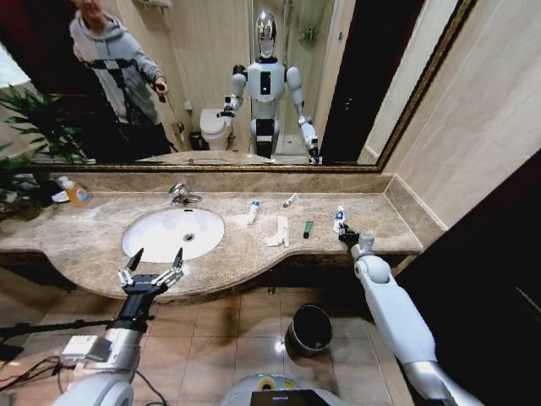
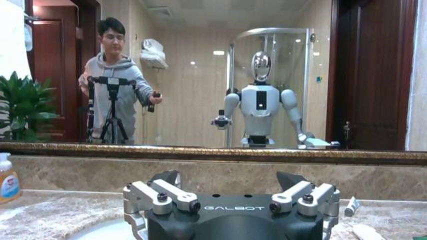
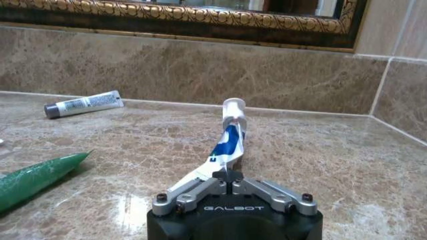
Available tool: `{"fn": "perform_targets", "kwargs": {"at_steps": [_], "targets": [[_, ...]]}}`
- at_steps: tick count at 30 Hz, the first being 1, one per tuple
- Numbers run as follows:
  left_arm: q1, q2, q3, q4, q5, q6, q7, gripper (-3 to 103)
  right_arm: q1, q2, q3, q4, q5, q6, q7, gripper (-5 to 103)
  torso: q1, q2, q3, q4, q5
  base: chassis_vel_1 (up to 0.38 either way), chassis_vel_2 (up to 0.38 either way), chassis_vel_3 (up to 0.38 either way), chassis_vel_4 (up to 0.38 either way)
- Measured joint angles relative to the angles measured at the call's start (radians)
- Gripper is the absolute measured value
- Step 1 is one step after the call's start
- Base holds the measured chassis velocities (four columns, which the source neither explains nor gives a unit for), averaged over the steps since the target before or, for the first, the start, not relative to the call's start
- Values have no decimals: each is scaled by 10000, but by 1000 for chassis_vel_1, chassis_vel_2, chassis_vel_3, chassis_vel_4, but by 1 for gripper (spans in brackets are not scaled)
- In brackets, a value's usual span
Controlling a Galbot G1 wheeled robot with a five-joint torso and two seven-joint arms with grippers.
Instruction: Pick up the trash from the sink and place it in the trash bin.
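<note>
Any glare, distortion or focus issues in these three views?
Head view: wide-angle bowing of the marble counter edge and mirror frame; bright glare spot on the floor beside the trash bin. Left wrist view: left gripper sharp, mirror reflection clear. Right wrist view: right gripper pinching the blue-labelled tube; green tube soft, sheen on the marble.

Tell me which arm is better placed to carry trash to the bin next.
Right. The right hand is shut on the blue-labelled tube at the counter's right end, with the bin on the floor nearby. The left hand hangs open and empty by the sink.
</note>
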Motion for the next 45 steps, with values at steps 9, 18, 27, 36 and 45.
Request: {"fn": "perform_targets", "kwargs": {"at_steps": [9,18,27,36,45], "targets": [[0,0,0,0,0,0,0,100,-1162,-144,384,1934,429,-192,278,0,2,-2,1,0,2,0,0,0,0],[0,1,0,0,0,0,0,100,-3864,-3,1404,5090,872,-137,271,0,1,-1,-1,0,0,0,0,0,0],[0,0,0,0,0,0,0,100,-8015,2230,2311,6879,-669,1836,-331,0,-1,-1,-2,-1,0,0,0,0,0],[0,-1,0,0,0,0,0,100,-9935,4308,1845,5703,-3356,4481,-626,0,-1,0,-2,-2,-2,0,0,0,0],[0,0,0,0,0,0,1,100,-8260,4210,1413,1290,-4317,4903,-719,0,1,0,0,0,-2,0,0,0,0]]}}
